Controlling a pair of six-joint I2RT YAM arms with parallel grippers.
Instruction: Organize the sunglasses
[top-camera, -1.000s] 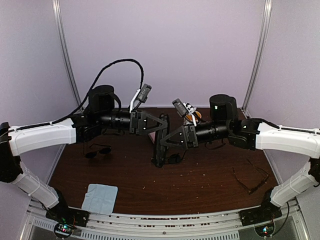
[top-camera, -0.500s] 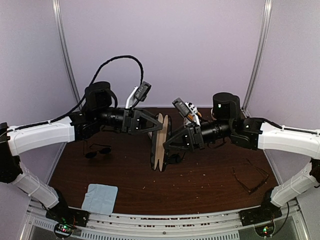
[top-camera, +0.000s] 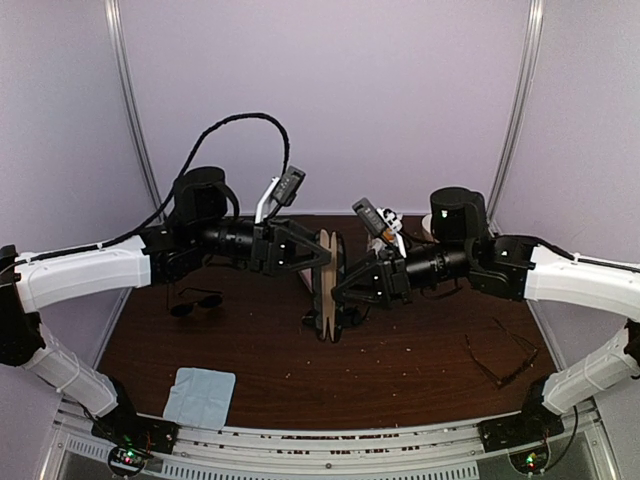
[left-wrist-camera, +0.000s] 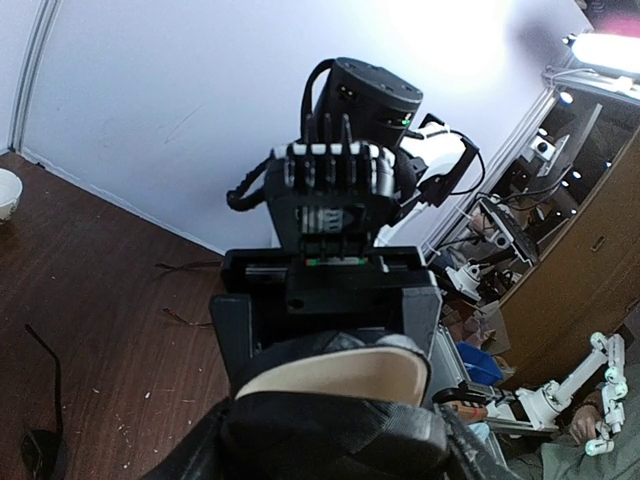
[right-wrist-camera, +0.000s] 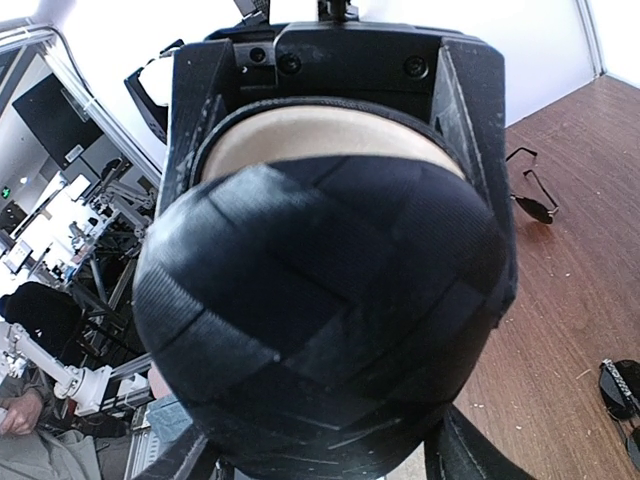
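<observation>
Over the brown table, the case, clamped by left gripper and right gripper, has opened within the last second to show tan lining, likely ready for the dark sunglasses lying at left or the thin pair at right.

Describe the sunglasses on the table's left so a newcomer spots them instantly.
On the brown table, go left of the open black case held up at the centre. The sunglasses lie beyond the light-blue cloth. Their dark lenses set them apart from the thin-framed pair at the right.
</observation>
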